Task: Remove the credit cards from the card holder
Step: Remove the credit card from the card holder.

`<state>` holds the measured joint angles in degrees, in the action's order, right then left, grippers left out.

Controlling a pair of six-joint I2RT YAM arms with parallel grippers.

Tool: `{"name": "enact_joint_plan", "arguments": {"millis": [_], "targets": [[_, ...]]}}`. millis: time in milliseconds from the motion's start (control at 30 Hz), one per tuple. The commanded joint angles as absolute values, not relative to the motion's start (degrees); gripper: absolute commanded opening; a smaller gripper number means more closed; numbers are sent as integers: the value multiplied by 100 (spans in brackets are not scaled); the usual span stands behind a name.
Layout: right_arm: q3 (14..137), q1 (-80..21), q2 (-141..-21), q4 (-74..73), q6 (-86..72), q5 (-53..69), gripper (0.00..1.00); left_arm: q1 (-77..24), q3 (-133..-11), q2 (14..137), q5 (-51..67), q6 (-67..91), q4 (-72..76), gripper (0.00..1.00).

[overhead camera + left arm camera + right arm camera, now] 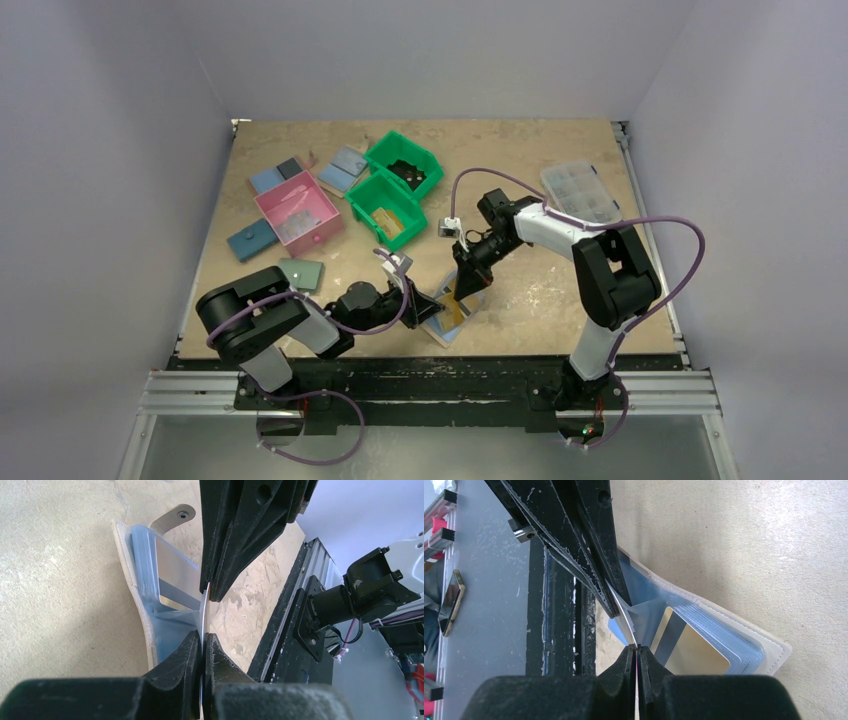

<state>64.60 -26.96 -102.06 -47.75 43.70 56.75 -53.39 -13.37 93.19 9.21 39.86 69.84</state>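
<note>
Plainly, pale walls [100, 150] flank the tabletop [540, 160] bearing the card holder [452, 328].

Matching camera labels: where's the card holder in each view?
Top external: card holder at the table's near edge, centre.
Left wrist: card holder left of centre.
Right wrist: card holder right of centre.
Shared landmark: black rail along the table's near edge.

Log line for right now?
left gripper shut on card holder flap | right gripper shut on same thin edge | gold card in slot
</note>
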Motion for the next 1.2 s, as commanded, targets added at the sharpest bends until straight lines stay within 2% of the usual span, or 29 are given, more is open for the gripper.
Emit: {"name": "enact_joint_plan", "arguments": {"millis": [0, 400, 600, 800, 1167], "targets": [[6658, -2777, -10189, -5007, 4560, 6115, 12, -5355, -1472, 9374, 1092, 4018, 7556, 0], [6662, -2848, -10230, -5001, 4567, 6093, 24, -5353, -1449, 9404, 1090, 4043, 7704, 0], [6677, -2848, -10257, -5027, 4566, 6061, 7, -5357, -1361, 9307, 985, 4052, 7662, 0], [6688, -2843, -10263, -5025, 4565, 6004, 0, -5338, -1210, 8956, 844, 4011, 7323, 15], [6671, -2848, -10325, -4874, 4362, 5827, 0, -5199, -1147, 8884, 1257, 4244, 7321, 20]]}}
